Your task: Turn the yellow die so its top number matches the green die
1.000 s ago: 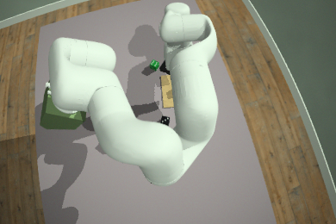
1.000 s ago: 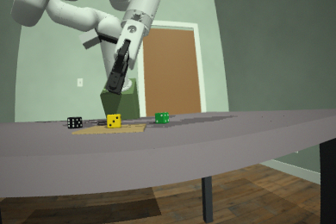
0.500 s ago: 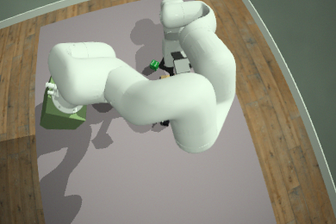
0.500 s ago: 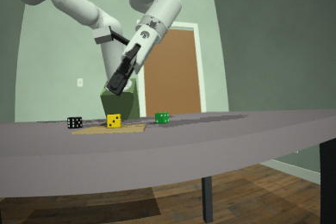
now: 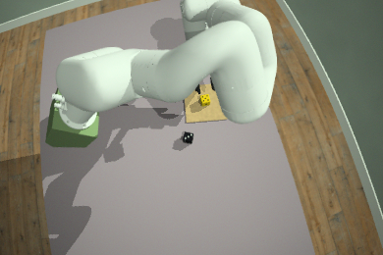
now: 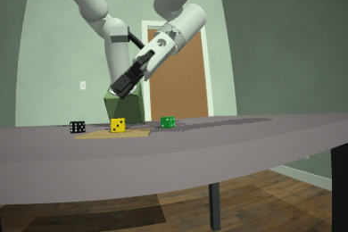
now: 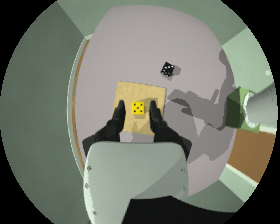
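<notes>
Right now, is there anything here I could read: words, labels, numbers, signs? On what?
Words, brands, printed numbers: none.
Yellow die: pips only; seemingly five on top, three on the side seen from the exterior view.
Black die: white pips, too small to count.
Green die: pips too blurred to read.

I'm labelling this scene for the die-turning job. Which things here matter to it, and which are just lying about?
Part of the job:
- yellow die, lying on the mat
- tan mat
- green die, whose top number must be matched
- hand, open, empty, tilted above the yellow die

Just lying about:
- black die, off the mat; leave it alone
</notes>
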